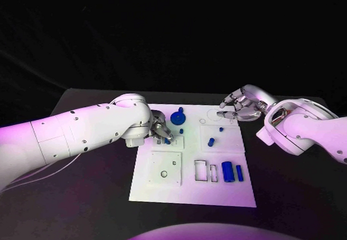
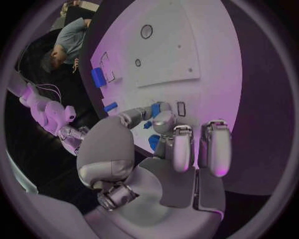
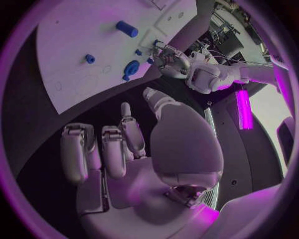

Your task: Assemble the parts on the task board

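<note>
The white task board (image 1: 193,190) lies in the middle of the table. My left hand (image 1: 160,132) is low over the board's far left part and pinches a small blue part (image 2: 154,110) between thumb and a finger; blue shows under the fingers (image 1: 167,141). Just beyond it lie a round blue part (image 1: 178,118) and a small blue peg (image 1: 181,131). A short blue cylinder (image 1: 211,142) sits mid-board, and two blue blocks (image 1: 228,171) stand by the slots on the right. My right hand (image 1: 240,107) hovers over the far right corner, fingers apart and holding nothing.
Black table (image 1: 298,189) surrounds the board on all sides. A raised white plate with holes (image 1: 166,168) and narrow rectangular slots (image 1: 201,170) occupy the board's near half. In the right wrist view the board (image 3: 69,45) and my left hand (image 3: 171,59) lie beyond the fingers.
</note>
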{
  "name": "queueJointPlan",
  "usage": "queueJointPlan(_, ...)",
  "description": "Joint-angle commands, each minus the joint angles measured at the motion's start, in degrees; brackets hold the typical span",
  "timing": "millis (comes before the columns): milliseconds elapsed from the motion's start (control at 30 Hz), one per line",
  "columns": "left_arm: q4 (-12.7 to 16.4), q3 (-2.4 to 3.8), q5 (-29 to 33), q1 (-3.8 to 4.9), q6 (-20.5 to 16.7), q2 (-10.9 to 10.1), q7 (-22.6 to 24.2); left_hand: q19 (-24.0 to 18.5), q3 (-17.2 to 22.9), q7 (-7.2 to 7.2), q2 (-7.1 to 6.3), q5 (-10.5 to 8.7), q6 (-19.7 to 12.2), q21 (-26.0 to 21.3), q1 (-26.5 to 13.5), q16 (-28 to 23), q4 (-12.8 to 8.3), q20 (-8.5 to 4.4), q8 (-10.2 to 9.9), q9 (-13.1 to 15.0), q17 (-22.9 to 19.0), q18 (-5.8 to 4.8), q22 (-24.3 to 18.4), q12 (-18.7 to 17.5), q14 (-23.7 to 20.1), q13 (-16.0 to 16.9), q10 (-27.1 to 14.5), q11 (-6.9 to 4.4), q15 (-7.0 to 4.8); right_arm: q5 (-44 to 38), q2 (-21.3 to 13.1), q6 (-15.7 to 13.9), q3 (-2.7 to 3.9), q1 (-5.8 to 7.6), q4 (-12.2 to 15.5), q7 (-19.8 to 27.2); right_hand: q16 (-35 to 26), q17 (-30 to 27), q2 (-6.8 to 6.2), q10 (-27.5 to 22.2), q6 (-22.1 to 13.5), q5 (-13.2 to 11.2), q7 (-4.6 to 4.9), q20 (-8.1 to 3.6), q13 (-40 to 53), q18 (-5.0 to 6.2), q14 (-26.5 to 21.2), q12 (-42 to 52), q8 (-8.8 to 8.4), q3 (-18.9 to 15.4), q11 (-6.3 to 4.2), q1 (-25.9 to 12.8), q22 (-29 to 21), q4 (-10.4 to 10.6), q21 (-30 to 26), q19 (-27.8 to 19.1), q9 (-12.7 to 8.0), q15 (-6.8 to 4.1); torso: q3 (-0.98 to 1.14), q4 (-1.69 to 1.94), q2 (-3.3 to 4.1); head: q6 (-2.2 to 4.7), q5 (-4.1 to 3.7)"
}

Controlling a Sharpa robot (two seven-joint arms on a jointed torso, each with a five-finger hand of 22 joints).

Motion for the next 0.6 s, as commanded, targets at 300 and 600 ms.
queueJointPlan(300, -0.32, -0.38, 0.53, -0.42, 2.99, -0.07, -1.6, 2.76, 2.02, -2.03, 0.2, -1.03, 2.73, 0.55, -2.05, 0.21, -1.71, -0.3, 0.58, -0.64, 15.09, -1.04, 11.92, 0.69, 5.96, 0.32, 0.57, -0.22, -0.29, -0.18, -0.07, 0.64, 0.0, -0.06, 0.02, 0.26, -0.28, 13.81, 0.21, -0.05, -0.37, 0.18, -0.03, -0.34, 0.89, 0.85, 5.72, -0.27, 0.39, -0.13, -0.31, -0.36, 12.03, 0.58, -0.41, 2.09, 0.16, -0.28, -0.04, -0.02, -0.01, -0.13, -0.02)
queueJointPlan(600, -0.49, -0.38, 0.68, -0.41, 3.13, -0.07, -1.71, 2.9, 1.47, -2.11, 0.28, -1.63, 3.0, 0.67, -3.17, 0.21, -0.83, -0.35, 0.63, -1.12, 15.09, -1.09, 12.08, 0.89, 5.96, 0.39, 0.68, -0.27, -0.34, -0.18, -0.09, 0.63, 0.0, -0.07, 0.02, 0.26, -0.28, 13.81, 0.19, -0.06, -0.38, 0.17, -0.03, -0.35, 0.87, 0.85, 5.72, -0.29, 0.4, -0.18, -0.31, -0.39, 12.02, 0.63, -0.44, 2.08, 0.2, -0.28, -0.06, 0.0, -0.01, -0.19, -0.05)
